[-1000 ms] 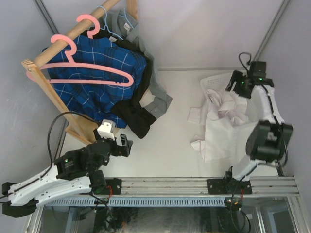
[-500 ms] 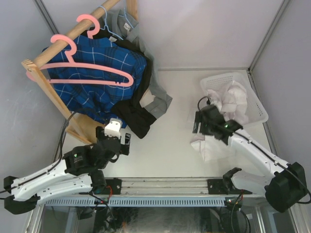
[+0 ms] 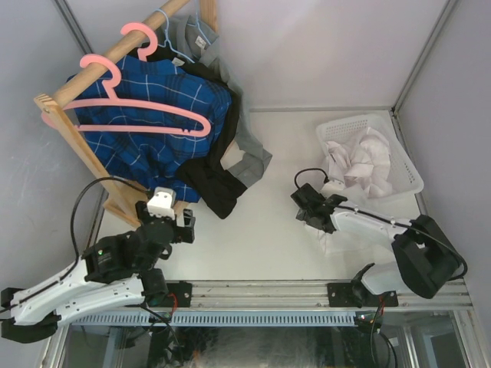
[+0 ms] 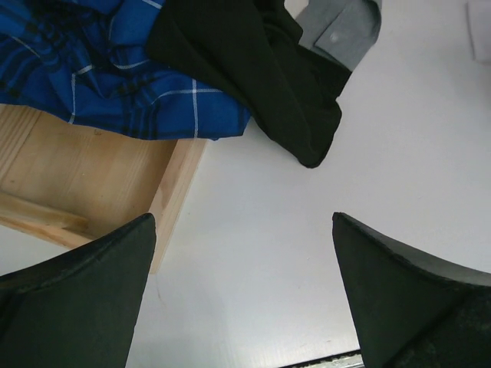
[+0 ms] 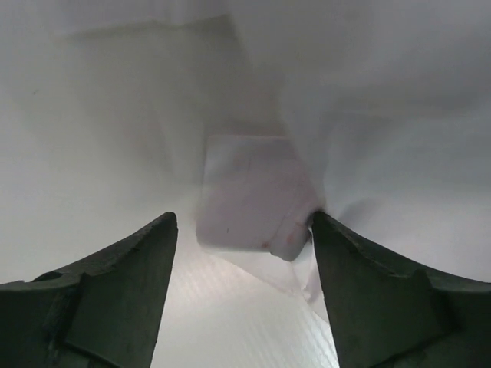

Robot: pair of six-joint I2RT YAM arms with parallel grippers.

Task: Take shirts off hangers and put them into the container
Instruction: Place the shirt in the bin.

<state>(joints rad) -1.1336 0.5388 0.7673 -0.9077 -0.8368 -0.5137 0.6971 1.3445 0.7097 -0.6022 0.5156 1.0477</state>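
Okay, four shirts counted. Three are bunched on the wooden rack (image 3: 80, 153) at far left: blue plaid shirt (image 3: 142, 157) on top, black shirt (image 3: 211, 184) trailing down to the table (image 3: 261, 238), grey shirt (image 3: 249, 157) behind and to its right. The white shirt (image 3: 357, 157) is crumpled in the container (image 3: 349, 121) at far right, with one part spilling over the near-left side onto the table.

Two pink hangers are visible. One pink hanger (image 3: 146, 105) hooks on the rack bar and lies across the plaid. The other pink hanger's hook (image 3: 136, 29) sits higher on the bar. One light-blue wire hook (image 3: 163, 15) shows near the bar top; I cannot tell if there is a second wire hanger.

One container, white with mesh sides, stands against the right wall.

The left gripper (image 3: 167, 215) hangs by the rack foot with its fingers wide apart. The left wrist view shows bare table between them and the black sleeve tip just ahead; it holds nothing.

The right gripper (image 3: 305, 205) is low at the spilled white cloth, near-left of the container. Its fingers stand apart in the right wrist view. A white cuff-like flap (image 5: 253, 203) lies between them, touching the right finger only and not clamped.
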